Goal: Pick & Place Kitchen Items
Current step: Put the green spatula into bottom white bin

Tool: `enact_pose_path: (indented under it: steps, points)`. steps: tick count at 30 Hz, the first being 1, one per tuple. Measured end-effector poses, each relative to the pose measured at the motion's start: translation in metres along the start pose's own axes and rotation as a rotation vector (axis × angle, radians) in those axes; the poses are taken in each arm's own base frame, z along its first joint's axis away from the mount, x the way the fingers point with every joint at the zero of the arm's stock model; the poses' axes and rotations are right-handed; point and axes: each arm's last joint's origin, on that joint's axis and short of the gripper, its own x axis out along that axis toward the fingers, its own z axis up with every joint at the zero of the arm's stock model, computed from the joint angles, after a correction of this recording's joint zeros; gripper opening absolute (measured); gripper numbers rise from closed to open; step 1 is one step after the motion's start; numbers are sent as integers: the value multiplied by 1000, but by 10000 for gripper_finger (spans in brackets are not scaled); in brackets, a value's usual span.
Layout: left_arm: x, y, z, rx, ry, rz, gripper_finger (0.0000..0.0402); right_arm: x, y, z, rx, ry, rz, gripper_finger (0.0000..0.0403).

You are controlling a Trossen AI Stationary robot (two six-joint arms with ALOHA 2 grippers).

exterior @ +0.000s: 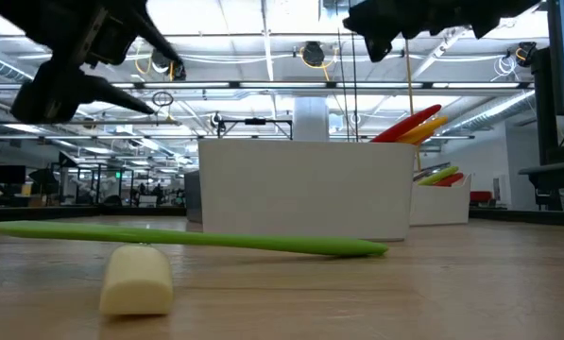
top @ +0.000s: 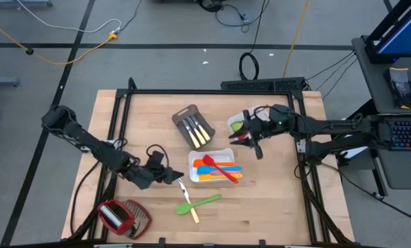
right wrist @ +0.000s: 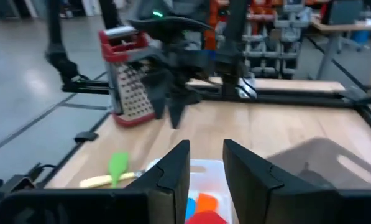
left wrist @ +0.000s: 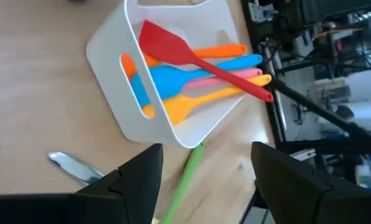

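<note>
A white tray (top: 215, 167) holds red, orange, blue, pink and yellow spatulas (left wrist: 197, 68). Near it a green spatula (top: 204, 203) lies on the table, crossing a pale-handled knife (top: 188, 201); the low view shows the green spatula (exterior: 196, 239) lying over the pale handle (exterior: 136, 280). My left gripper (top: 172, 176) hovers open just left of the knife's blade (left wrist: 73, 165), above the table and touching nothing. My right gripper (top: 250, 142) is open in the air by the white tray's far right corner. A grey-brown tray (top: 193, 127) holds pale-handled knives.
A red-and-silver grater (top: 122, 215) lies at the table's near left corner. A small white container (top: 237, 124) with something green stands beside my right gripper. A black frame (top: 212, 91) borders the table. Bare wood (top: 260, 207) lies at the near right.
</note>
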Motion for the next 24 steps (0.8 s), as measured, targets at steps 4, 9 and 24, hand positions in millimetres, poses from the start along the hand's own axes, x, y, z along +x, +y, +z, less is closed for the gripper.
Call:
enact_pose_path:
  steps: [4, 9, 24]
  points:
    - [-11, 17, 10, 94, 14, -72, 250, 6, 17, 7, -28, -65, 17, 89]
    - [-28, 29, 25, 267, -1, -275, 250, 12, 41, 16, -54, -158, -54, 89]
    - [-47, 63, 43, 636, 63, -380, 250, 46, 124, 34, -92, -62, -183, 89]
